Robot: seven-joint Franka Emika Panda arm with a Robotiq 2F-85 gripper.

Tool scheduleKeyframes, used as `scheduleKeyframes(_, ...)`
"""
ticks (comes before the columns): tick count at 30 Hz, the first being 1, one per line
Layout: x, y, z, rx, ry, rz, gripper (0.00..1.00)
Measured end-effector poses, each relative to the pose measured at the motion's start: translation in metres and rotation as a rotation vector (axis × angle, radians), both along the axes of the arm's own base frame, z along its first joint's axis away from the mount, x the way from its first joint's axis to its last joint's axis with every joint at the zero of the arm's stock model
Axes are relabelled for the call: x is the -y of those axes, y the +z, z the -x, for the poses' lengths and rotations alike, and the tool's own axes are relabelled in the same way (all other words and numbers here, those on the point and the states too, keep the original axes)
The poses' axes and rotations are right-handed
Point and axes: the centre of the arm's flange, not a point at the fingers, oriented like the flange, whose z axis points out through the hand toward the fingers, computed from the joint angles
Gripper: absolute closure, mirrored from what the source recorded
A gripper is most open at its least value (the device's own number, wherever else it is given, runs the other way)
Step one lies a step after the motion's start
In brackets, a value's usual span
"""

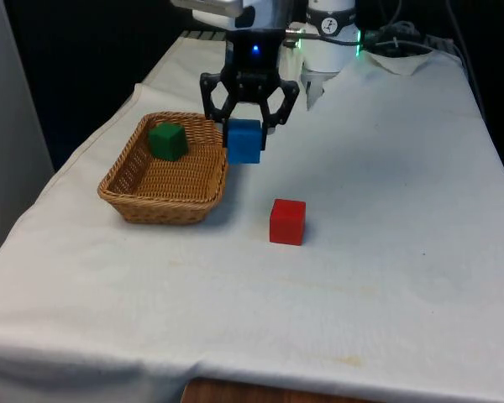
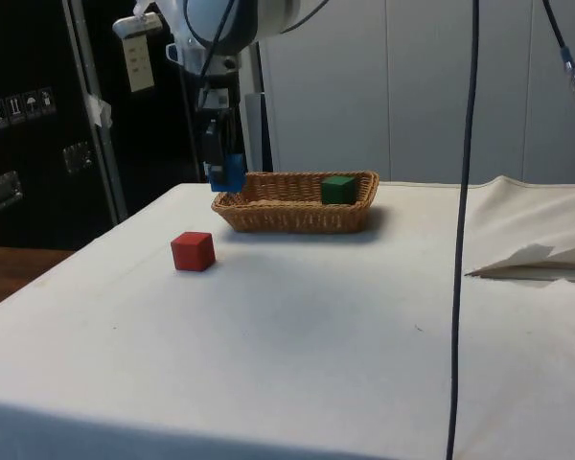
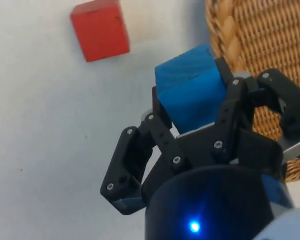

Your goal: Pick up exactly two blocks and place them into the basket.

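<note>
gripper [image 1: 247,126] clamped on blue block [image 1: 244,140], lifted just outside basket [image 1: 127,190] rim; green block [image 1: 167,141] inside, red block [image 1: 287,222] on cloth

1. The blue block [image 1: 244,140] is bright blue.
2. The green block [image 1: 167,140] is dark green.
3. The red block [image 1: 287,222] is red.
4. The basket [image 1: 143,204] is light brown and woven.
5. The cloth [image 1: 386,252] is white.

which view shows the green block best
The front view: the green block sits unobstructed in the basket, top and two faces visible. In the side view it is partly hidden behind the basket's rim. The wrist view shows basket weave beside the gripper holding the blue block.
</note>
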Motion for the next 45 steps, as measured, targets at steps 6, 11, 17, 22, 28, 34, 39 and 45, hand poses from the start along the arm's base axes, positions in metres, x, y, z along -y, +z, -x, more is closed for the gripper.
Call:
scheduleKeyframes(6, 0.023, -0.002, 0.003, -0.004, -0.006, 0.005, 0.98)
scheduleKeyframes(11, 0.039, -0.005, 0.004, -0.008, -0.010, 0.011, 0.98)
scheduleKeyframes(17, 0.054, -0.007, 0.006, -0.012, -0.013, 0.015, 0.98)
scheduleKeyframes(22, 0.075, -0.010, 0.008, -0.013, -0.018, 0.024, 0.98)
scheduleKeyframes(28, 0.096, -0.013, 0.011, -0.018, -0.022, 0.033, 0.98)
scheduleKeyframes(34, 0.114, -0.019, 0.013, -0.024, -0.028, 0.040, 0.98)
scheduleKeyframes(39, 0.125, -0.030, 0.015, -0.032, -0.031, 0.041, 0.98)
scheduleKeyframes(45, 0.128, -0.042, 0.016, -0.042, -0.038, 0.039, 0.98)
